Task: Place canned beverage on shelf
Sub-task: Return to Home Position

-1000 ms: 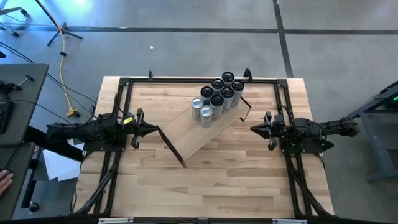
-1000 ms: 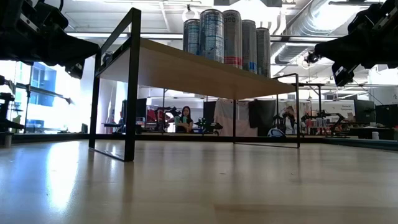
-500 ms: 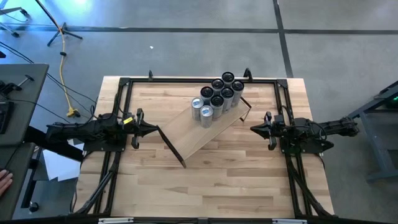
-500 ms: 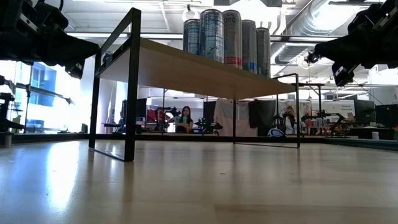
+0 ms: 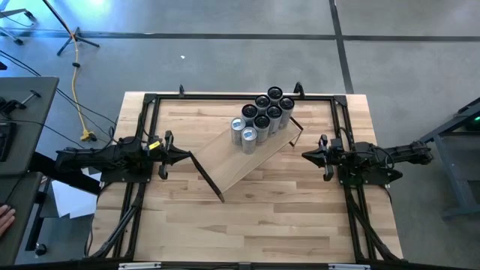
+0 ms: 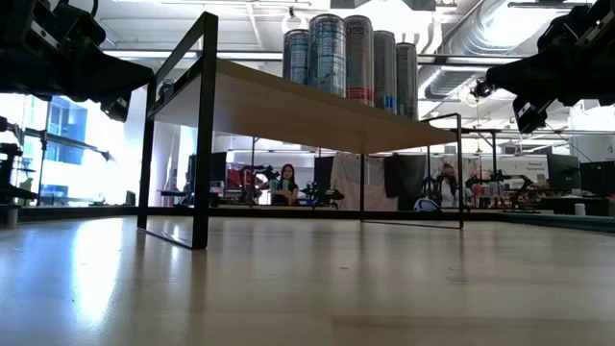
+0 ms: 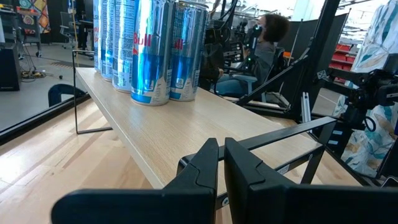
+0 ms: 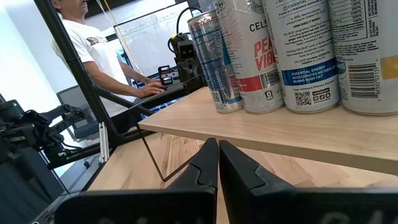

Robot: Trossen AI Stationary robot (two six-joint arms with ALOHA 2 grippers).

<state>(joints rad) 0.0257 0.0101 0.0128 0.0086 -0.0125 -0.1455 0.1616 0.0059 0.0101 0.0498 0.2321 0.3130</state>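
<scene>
1. The shelf (image 5: 251,154) lies slantwise across the middle of the tabletop (image 5: 255,217). One short end points toward the tabletop's far right corner and the other toward its left edge.
2. The cans (image 5: 264,118) stand upright in a tight cluster on the shelf's far end, touching or nearly touching one another. Blue-and-silver cans stand on the side facing the left arm and white cans with pink lettering on the side facing the right arm. No can is seen on the tabletop itself, so the placing is judged complete.
3. The left gripper (image 5: 187,156) hangs above the tabletop near its left edge, fingers pressed together and holding nothing. Its tips are just beside the black bracket (image 5: 206,176) at the shelf's near end, and it cannot be told whether they touch it.
4. The right gripper (image 5: 305,154) hangs near the tabletop's right edge, fingers likewise together and empty, near the shelf's far end but apart from it.
5. The step in hand is judged to be the return of both arms to rest. It is done well if each gripper is drawn straight back toward its own edge of the tabletop, level and slowly, with the fingers kept together.
6. The chief risk is judged to lie with the left gripper. A sideways swing could catch the bracket, jolt the shelf and topple the tall, narrow cans.
</scene>
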